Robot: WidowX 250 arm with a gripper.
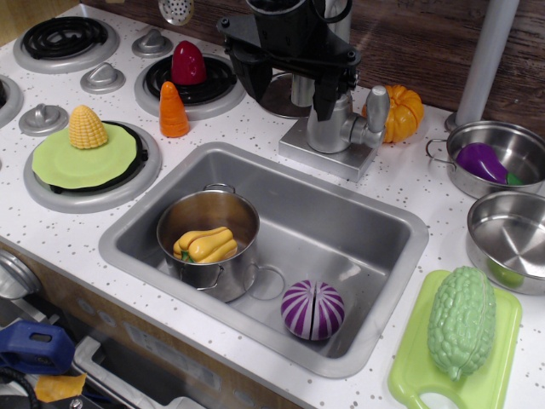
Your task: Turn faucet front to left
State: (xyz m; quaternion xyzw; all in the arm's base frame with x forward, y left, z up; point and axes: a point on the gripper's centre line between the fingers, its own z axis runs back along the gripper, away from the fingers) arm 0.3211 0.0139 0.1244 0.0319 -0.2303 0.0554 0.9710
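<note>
The silver-grey faucet (330, 129) stands on its flat base plate (308, 153) behind the sink, its rounded lever (375, 106) pointing right. Most of its curved spout is hidden behind my black gripper (289, 95); a silver piece shows between the fingers. The gripper hangs over the faucet's left side, open. Its left finger (256, 85) is left of the faucet, and its right finger (324, 104) is in front of the top of the body. I cannot tell whether either finger touches the faucet.
The steel sink (387, 223) holds a pot with a yellow vegetable (205, 244) and a purple onion (312, 309). An orange pumpkin (404, 111) sits right of the faucet. A grey pole (485, 60) and two steel bowls (511, 234) are at right. A carrot (173, 110) and a red vegetable (188, 64) are at left.
</note>
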